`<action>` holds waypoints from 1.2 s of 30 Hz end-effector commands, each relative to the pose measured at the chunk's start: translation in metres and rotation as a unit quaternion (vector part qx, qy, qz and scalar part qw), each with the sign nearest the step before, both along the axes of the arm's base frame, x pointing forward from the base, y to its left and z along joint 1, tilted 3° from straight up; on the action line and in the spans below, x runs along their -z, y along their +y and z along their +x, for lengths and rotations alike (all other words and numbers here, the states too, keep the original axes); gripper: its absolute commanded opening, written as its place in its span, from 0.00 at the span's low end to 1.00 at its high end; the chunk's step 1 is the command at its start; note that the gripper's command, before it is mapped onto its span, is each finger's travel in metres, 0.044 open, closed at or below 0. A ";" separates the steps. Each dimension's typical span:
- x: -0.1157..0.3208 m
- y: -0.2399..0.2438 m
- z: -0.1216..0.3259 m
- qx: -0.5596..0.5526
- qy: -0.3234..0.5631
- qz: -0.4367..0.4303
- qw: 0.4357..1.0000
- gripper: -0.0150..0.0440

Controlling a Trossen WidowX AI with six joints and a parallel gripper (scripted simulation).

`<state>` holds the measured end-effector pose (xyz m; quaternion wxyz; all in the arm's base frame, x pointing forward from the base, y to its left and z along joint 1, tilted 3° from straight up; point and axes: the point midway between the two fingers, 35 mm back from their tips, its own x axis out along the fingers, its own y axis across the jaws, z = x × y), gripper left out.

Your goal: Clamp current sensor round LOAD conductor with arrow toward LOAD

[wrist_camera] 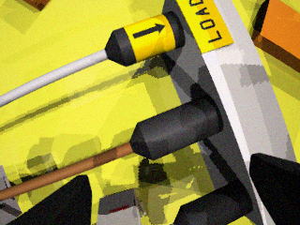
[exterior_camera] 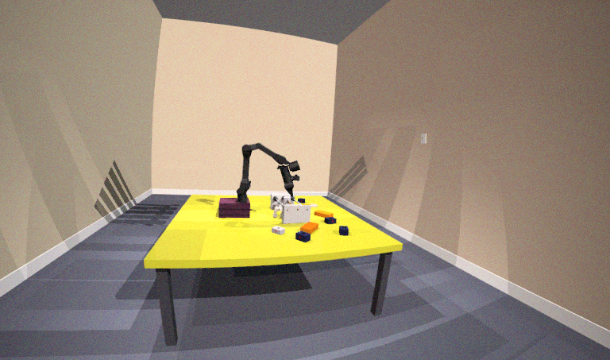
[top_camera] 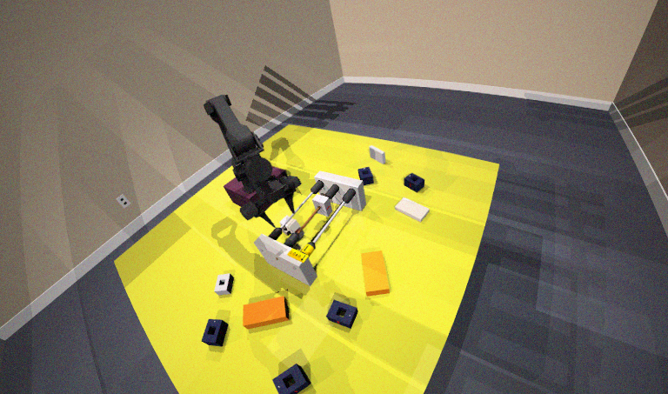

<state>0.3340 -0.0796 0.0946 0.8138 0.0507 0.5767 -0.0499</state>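
Note:
The LOAD conductor [top_camera: 330, 223] [wrist_camera: 56, 78] is a silver rod with a yellow sleeve [top_camera: 307, 249] [wrist_camera: 151, 35] whose arrow points toward the yellow LOAD label [top_camera: 297, 256] [wrist_camera: 212, 29]. A white piece [top_camera: 290, 225] [exterior_camera: 276, 210] [wrist_camera: 119, 211], which looks like the open sensor, is by the conductor farthest from LOAD; its arrow and exact stance are unclear. Another white block [top_camera: 322, 204] sits round the middle brown conductor [top_camera: 309, 220] [wrist_camera: 70, 174]. My gripper [top_camera: 283, 219] [exterior_camera: 291, 199] [wrist_camera: 172, 175] is open and empty, pointing down just above the white piece.
White end plates [top_camera: 344, 187] [top_camera: 280, 261] hold the conductors. Orange blocks [top_camera: 375, 272] [top_camera: 265, 312], several navy closed blocks and a small white one [top_camera: 223, 283] lie around on the yellow table [exterior_camera: 202, 243]. The arm's base stands on a maroon box [exterior_camera: 233, 207].

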 end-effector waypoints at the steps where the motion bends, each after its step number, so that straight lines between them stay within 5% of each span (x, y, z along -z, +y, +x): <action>1: 0.026 0.027 -0.048 -0.056 0.024 0.006 0.998 0.81; 6: 0.047 0.046 -0.088 -0.099 0.040 0.009 0.994 0.81; 36: 0.084 0.048 -0.076 -0.099 0.040 0.010 0.994 0.81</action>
